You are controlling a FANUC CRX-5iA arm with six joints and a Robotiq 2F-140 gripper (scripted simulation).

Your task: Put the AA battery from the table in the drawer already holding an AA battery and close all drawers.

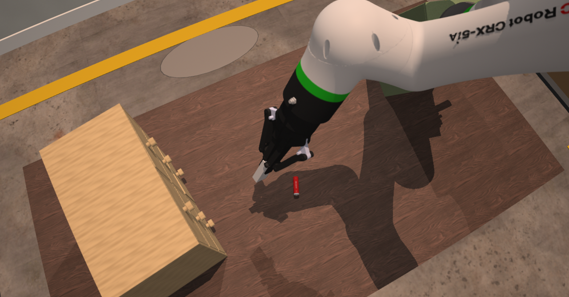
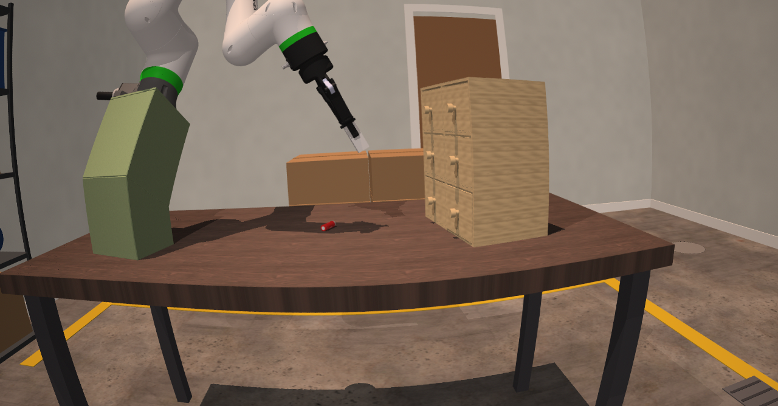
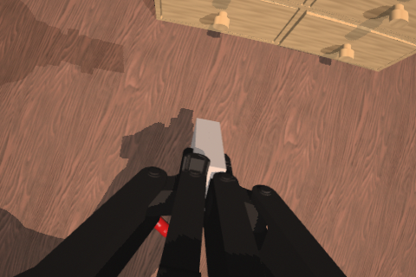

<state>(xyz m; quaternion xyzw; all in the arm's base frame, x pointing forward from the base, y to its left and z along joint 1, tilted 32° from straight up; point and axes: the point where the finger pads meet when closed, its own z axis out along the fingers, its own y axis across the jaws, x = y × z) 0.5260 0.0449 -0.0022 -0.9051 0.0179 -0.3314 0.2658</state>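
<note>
The red AA battery (image 1: 295,186) (image 2: 327,225) (image 3: 161,227) lies on its side on the table, partly hidden behind the fingers in the wrist view. The light wooden chest (image 1: 115,199) (image 2: 508,164) (image 3: 269,22) stands upright, with drawers in two columns of three, each with a round knob; all look pushed in. The drawers' contents are hidden. My gripper (image 1: 259,172) (image 2: 360,142) (image 3: 204,138) is shut and empty. It is tilted with its fingertips toward the chest front, above the table between battery and chest.
The wooden table (image 1: 222,136) (image 2: 380,265) (image 3: 269,108) carries everything. The green robot pedestal (image 1: 398,89) (image 2: 130,202) stands at the end opposite the chest. Brown cardboard boxes (image 2: 332,180) are seen behind the table. The arm reaches over the table from the pedestal.
</note>
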